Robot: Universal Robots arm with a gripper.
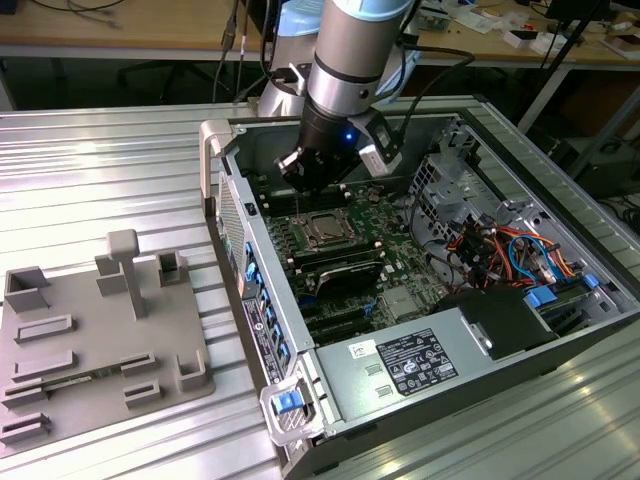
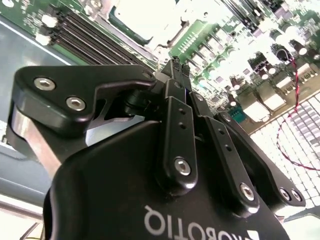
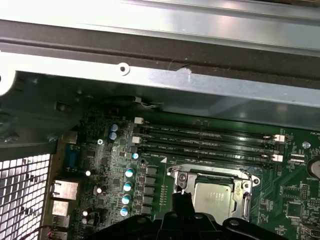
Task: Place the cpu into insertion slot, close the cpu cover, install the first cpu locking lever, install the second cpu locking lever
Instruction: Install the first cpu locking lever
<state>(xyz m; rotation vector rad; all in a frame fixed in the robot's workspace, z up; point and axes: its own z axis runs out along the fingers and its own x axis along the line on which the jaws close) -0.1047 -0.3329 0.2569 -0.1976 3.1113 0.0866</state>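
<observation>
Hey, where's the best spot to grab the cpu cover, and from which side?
The cpu cover lies flat around the cpu, so only its narrow frame offers a hold. Probably pinch the edge away from the memory slots, coming straight down through the open computer case.

Ribbed metal table (image 1: 100,170): open computer case (image 1: 262,320), grey fixture plate (image 1: 90,300).

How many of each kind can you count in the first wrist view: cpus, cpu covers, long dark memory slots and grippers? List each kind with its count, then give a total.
cpu: 1
cpu cover: 1
memory slots: 4
gripper: 1
Total: 7
</observation>
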